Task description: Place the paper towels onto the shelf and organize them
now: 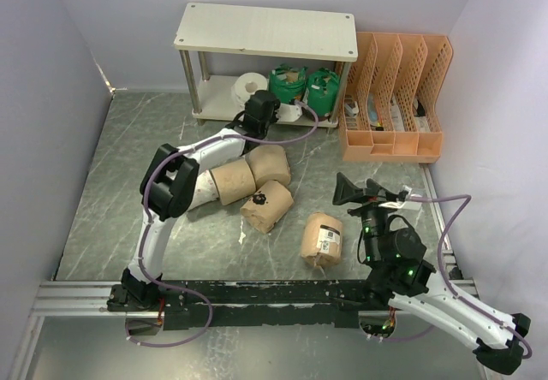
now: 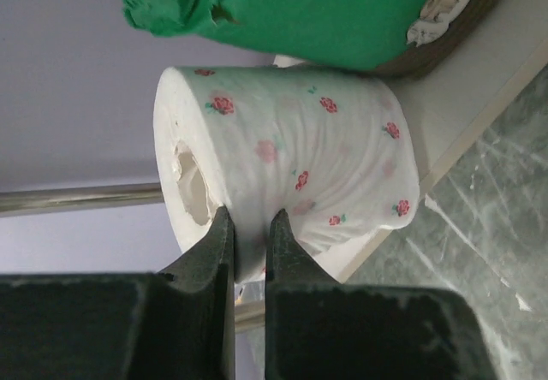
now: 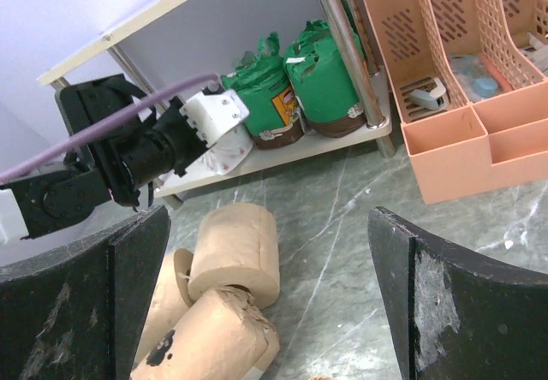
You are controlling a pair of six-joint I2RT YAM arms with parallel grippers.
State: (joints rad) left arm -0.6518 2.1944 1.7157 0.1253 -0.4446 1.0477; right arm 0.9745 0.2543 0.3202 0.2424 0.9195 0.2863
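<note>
The shelf (image 1: 265, 31) stands at the back. Its lower board holds one white roll (image 1: 251, 87) and two green-wrapped rolls (image 1: 287, 80) (image 1: 323, 85). My left gripper (image 1: 276, 111) reaches to the lower board's front edge. In the left wrist view it (image 2: 250, 226) is shut on the wall of a white rose-patterned roll (image 2: 300, 157), which stands upright on the board (image 2: 462, 123) beside a green roll (image 2: 300, 12). Two bare tan rolls (image 1: 233, 181) (image 1: 268, 163) and two paper-wrapped rolls (image 1: 267, 206) (image 1: 324, 239) lie on the table. My right gripper (image 1: 368, 193) is open and empty above the table (image 3: 265, 311).
An orange perforated file organizer (image 1: 394, 97) stands right of the shelf, also in the right wrist view (image 3: 445, 97). Grey walls close the left, back and right. A metal rail (image 1: 77, 294) runs along the near edge.
</note>
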